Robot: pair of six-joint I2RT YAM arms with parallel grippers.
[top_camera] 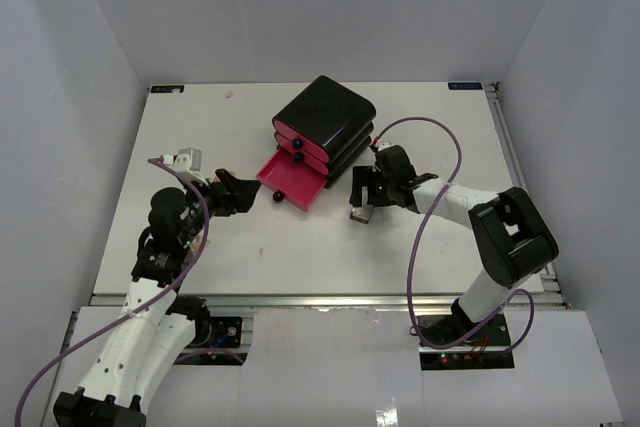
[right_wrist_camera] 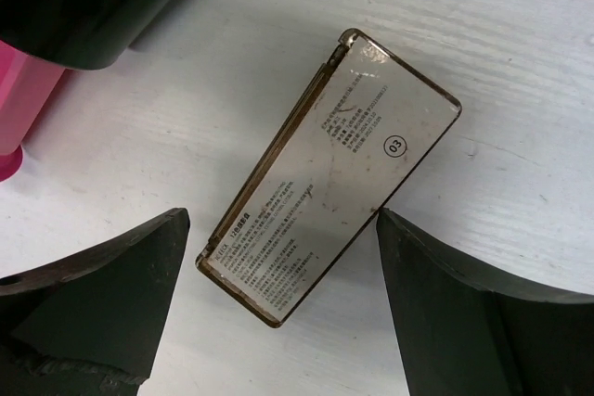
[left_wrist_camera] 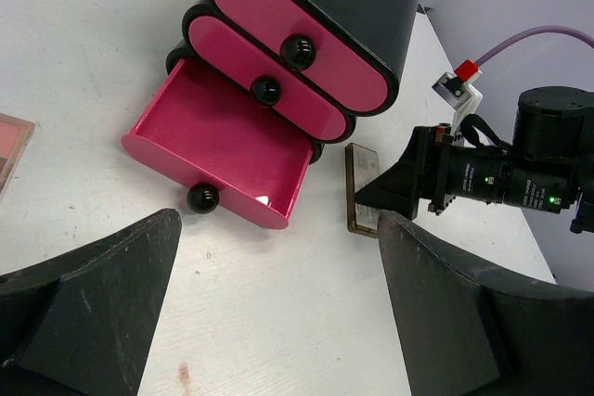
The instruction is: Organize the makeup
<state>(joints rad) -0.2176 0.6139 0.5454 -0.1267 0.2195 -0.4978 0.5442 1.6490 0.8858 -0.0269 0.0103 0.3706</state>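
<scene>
Two grippers, both loose as far as we can see. The right gripper [right_wrist_camera: 283, 229] has its fingers [right_wrist_camera: 102, 294] spread either side of the palette [right_wrist_camera: 329, 178] with nothing clamped, and the left gripper [left_wrist_camera: 278, 220] gapes on air. Anyone read the label? (tam)

We get a circled "03" on its back; the rest of the print is too small for us. It's beige-metallic with a brownish rim, lying flat on the table [top_camera: 200, 247] beside the black box [top_camera: 325, 112]. Overhead gives us only a sliver of it. The left wrist view adds the pulled-out bottom drawer [left_wrist_camera: 223, 136], pink inside, plus a pinkish piece [left_wrist_camera: 11, 146] at the frame edge. (rio)
</scene>
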